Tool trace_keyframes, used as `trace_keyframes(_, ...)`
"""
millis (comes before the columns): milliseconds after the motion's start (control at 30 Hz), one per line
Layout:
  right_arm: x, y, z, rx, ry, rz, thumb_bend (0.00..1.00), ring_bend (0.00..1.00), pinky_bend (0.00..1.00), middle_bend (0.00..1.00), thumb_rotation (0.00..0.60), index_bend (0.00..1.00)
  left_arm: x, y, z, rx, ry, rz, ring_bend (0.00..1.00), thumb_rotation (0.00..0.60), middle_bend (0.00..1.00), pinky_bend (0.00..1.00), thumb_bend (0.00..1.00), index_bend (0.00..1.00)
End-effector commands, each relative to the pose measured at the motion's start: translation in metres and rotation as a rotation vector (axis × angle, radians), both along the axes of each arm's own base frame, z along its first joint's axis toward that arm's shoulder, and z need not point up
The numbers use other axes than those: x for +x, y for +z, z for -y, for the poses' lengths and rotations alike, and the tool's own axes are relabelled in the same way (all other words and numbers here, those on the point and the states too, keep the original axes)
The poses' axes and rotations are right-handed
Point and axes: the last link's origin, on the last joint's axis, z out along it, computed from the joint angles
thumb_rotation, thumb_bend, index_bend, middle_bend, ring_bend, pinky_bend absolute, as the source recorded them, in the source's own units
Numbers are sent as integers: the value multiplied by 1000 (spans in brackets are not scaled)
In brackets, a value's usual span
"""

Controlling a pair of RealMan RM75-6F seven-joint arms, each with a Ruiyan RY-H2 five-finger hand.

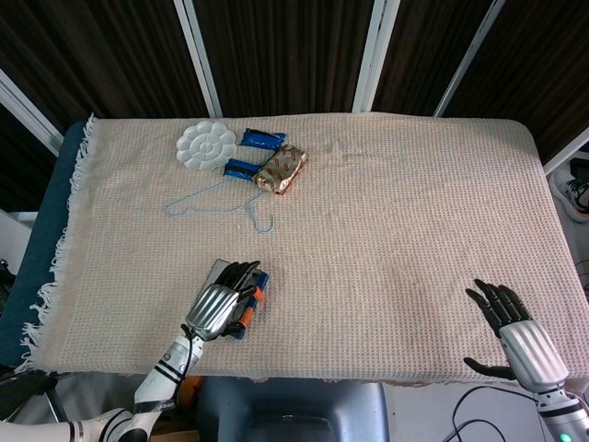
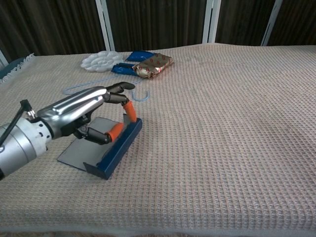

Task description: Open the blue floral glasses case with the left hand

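Chest view: case [image 2: 106, 150] lies open, grey flap flat; my left hand [image 2: 81, 116] hovers curled, gripping nothing; task looks done.

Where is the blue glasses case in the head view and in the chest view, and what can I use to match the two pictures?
Head view: the glasses case lies near the table's front edge, left of centre, mostly under the left hand.
Chest view: the case sits lower left, the left hand over it.
Shared landmark: the blue wire hanger lies beyond the case in both.
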Motion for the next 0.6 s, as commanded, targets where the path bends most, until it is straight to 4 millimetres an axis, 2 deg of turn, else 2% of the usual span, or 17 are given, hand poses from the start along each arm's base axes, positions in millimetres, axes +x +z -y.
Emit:
trace_keyframes(33, -1, 1, 0, -2, -3, 3, 217, 0, 0, 0, 600, 0, 23, -17, -6, -5, -37, -12, 0, 600, 0, 0, 527, 404)
trace_keyframes(167, -2, 3, 2, -4, -9, 6, 218, 0, 0, 0, 600, 0, 35, -42, -18, -4, -43, -100, 0, 600, 0, 0, 536, 389)
trace_keyframes(333, -4, 8, 3, -8, -19, 17, 217, 0, 0, 0, 600, 0, 46, -62, -38, 74, -53, -186, 0, 600, 0, 0, 535, 375)
trace_keyframes(467, -5, 12, 0, -4, -13, 24, 218, 0, 0, 0, 600, 0, 38, -67, -49, 112, -35, -232, 0, 600, 0, 0, 532, 374)
trace_keyframes(600, -6, 13, 1, -10, -19, 25, 217, 0, 0, 0, 600, 0, 32, -64, -53, 135, -36, -269, 0, 600, 0, 0, 532, 418)
